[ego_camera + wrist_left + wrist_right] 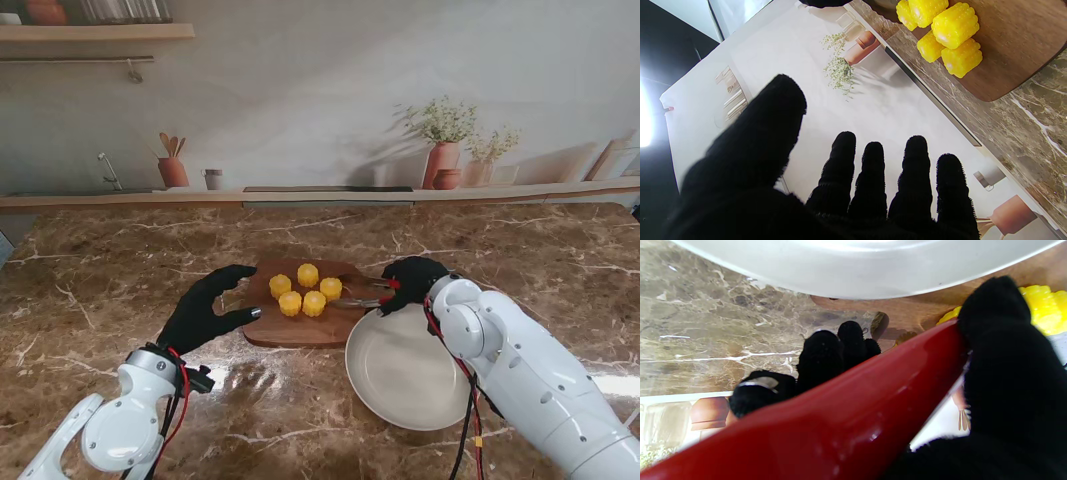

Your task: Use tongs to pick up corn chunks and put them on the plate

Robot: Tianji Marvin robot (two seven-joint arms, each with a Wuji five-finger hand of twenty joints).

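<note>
Right hand clamped on the tongs beside the corn, left hand spread and holding nothing.

From my seat, the left hand [205, 308] in its black knit glove hovers with fingers apart at the left edge of the rounded brown wooden board [300, 328] on the veined brown marble table [100, 280]. Five knobbly, waxy yellow corn chunks [305, 289] sit clustered mid-board, kernels in neat ribbed rows. Right of them, the black-gloved right hand [412, 283] grips the glossy red-handled metal tongs [365, 293], their tips pointing left, just beside the nearest chunk. The smooth, matte off-white round plate [400, 400] lies nearer to me, its rim overlapping the board's right corner.
</note>
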